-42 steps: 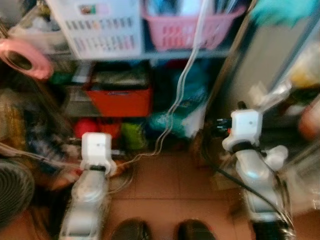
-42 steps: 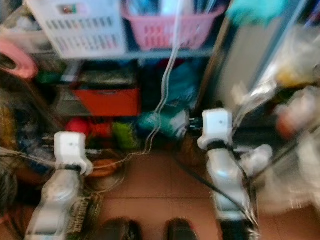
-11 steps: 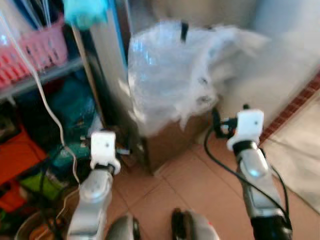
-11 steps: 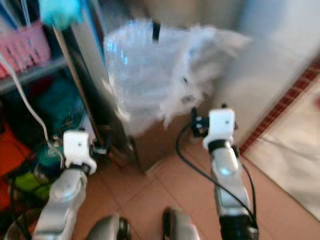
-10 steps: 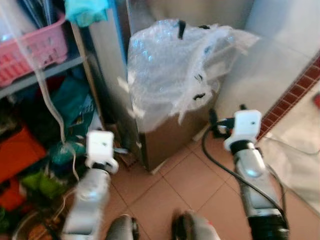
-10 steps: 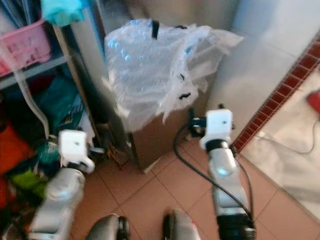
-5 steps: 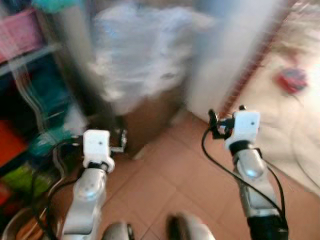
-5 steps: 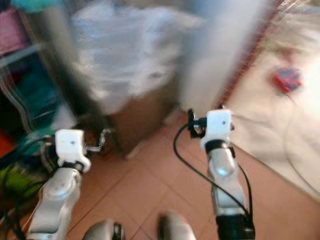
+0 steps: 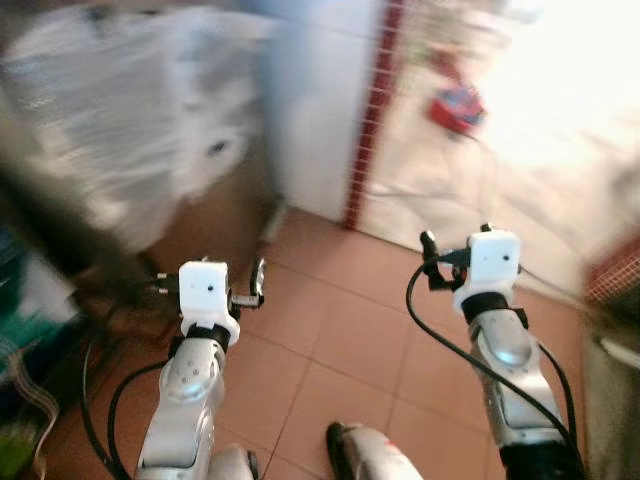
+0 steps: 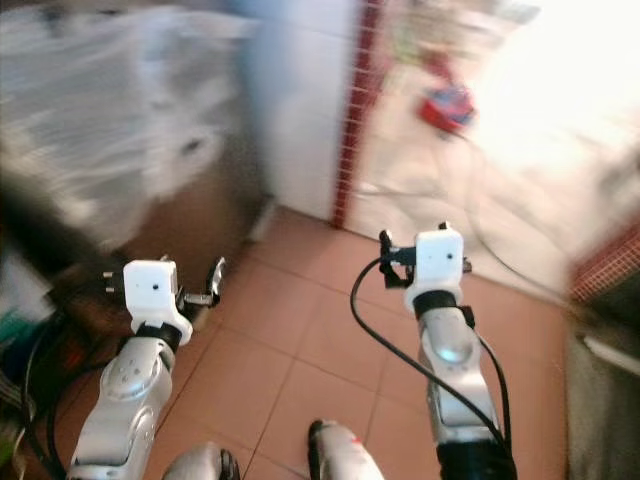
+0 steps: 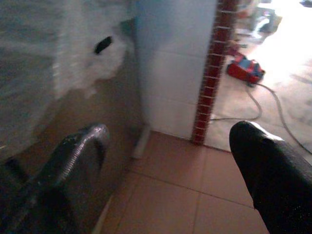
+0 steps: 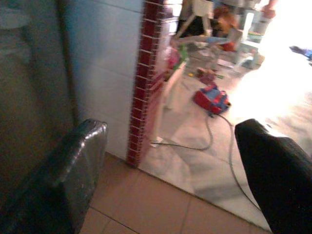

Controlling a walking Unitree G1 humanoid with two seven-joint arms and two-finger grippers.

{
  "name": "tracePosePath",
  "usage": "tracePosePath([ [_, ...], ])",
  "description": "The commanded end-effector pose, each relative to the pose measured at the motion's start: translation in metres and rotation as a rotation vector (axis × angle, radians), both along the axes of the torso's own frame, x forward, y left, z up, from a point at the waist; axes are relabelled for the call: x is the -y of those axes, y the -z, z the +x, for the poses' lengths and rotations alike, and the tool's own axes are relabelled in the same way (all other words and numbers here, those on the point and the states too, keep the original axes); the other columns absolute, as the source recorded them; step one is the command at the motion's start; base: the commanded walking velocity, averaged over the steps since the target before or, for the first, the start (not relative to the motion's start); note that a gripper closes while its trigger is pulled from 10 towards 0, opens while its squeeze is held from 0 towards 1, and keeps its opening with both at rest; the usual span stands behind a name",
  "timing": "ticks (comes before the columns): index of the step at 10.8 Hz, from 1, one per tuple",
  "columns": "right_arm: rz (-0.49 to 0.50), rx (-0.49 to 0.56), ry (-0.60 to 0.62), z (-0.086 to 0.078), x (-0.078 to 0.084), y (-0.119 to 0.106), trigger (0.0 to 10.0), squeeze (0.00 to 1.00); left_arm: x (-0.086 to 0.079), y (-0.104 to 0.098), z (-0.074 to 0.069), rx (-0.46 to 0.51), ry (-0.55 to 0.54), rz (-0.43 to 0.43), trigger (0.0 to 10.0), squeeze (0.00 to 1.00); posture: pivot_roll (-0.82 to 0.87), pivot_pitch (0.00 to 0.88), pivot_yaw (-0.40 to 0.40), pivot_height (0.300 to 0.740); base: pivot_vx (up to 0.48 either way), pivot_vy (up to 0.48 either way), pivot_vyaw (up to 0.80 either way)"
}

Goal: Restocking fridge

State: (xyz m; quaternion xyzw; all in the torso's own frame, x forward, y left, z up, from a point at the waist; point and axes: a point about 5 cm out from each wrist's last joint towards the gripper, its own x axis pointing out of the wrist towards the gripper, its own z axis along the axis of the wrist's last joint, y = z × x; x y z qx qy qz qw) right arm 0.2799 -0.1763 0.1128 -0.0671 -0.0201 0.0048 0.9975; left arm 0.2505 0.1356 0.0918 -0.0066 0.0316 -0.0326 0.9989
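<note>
- robot's own rounded grey feet [image 9: 365, 455] at the near edge, on the terracotta tiled floor [image 9: 330, 340].
- left gripper [image 11: 170, 161]: jaws spread apart, nothing between them; it hangs over the floor, near the box. right gripper [image 12: 170, 165]: jaws likewise spread wide and empty, above the tiles.
- change noted: the whole picture has swung rightward against the views of a second ago. the shelving with the pink basket has left the frame; a bright room beyond has come in. this is camera motion while the robot turns, not a move of the things. both arms keep their forward pose.
- meaning for the task, as a judgement: transit, with nothing carried. no fridge and no stock item can be identified, so progress cannot be settled.
- containers: a brown cardboard box [image 11: 97, 141] stands beside the pale tiled wall [image 11: 175, 63], topped by crumpled clear plastic wrap [image 9: 120, 110]; contents too blurred to tell.
- further off: a dark red brick-tile strip [image 12: 146, 83] edges the wall; beyond, on a pale floor, a small red object [image 12: 210, 99] with a trailing cable [image 12: 214, 141].
</note>
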Motion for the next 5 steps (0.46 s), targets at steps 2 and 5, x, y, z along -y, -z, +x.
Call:
tracePosePath([
  [2, 0.004, 0.026, 0.002, 0.004, -0.0029, -0.0053, 10.0, 0.0, -0.0013, 0.0025, -0.001, -0.007, 0.008, -0.001, 10.0, 0.0, -0.06, 0.1, 0.012, 0.74, 0.131, 0.0, -0.8],
  [5, -0.001, 0.03, 0.016, 0.0001, -0.0006, -0.0045, 10.0, 0.0, -0.0077, 0.003, -0.001, -0.007, 0.017, 0.017, 10.0, 0.0, -0.06, 0.097, 0.017, 0.74, 0.309, 0.0, -0.8],
])
